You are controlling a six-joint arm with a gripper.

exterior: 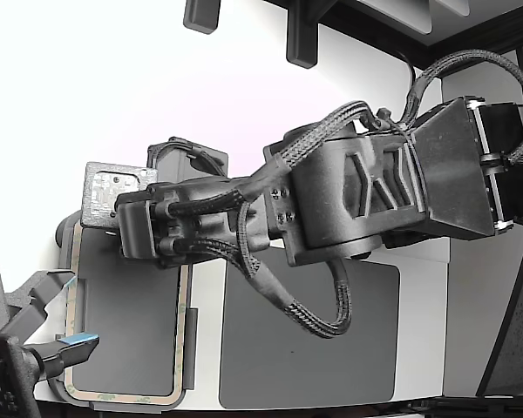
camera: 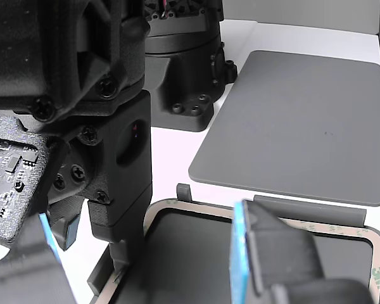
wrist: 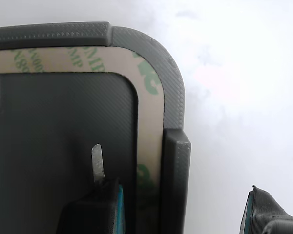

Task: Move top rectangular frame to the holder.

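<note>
The top rectangular frame (exterior: 185,324), a thin beige outline with green marks, lies flat inside the grey holder (exterior: 192,350) at the exterior view's lower left. The wrist view shows one rounded corner of the frame (wrist: 151,122) against the holder's raised rim (wrist: 175,165). My gripper (wrist: 178,214) hangs over that corner, open. One blue-padded finger (wrist: 95,212) with a small metal tab is over the frame's hollow centre. The other finger (wrist: 263,214) is outside the rim. Frame strip and rim lie between them, not clamped. In the other view, my gripper's finger (camera: 119,250) reaches down to the frame's (camera: 177,208) corner.
A dark grey rounded pad (exterior: 309,335) lies on the white table beside the holder, also seen as the pad (camera: 297,120). A second arm's blue-padded gripper (exterior: 70,347) sits at the holder's opposite end and fills the other view's foreground. My arm's cables hang above the pad.
</note>
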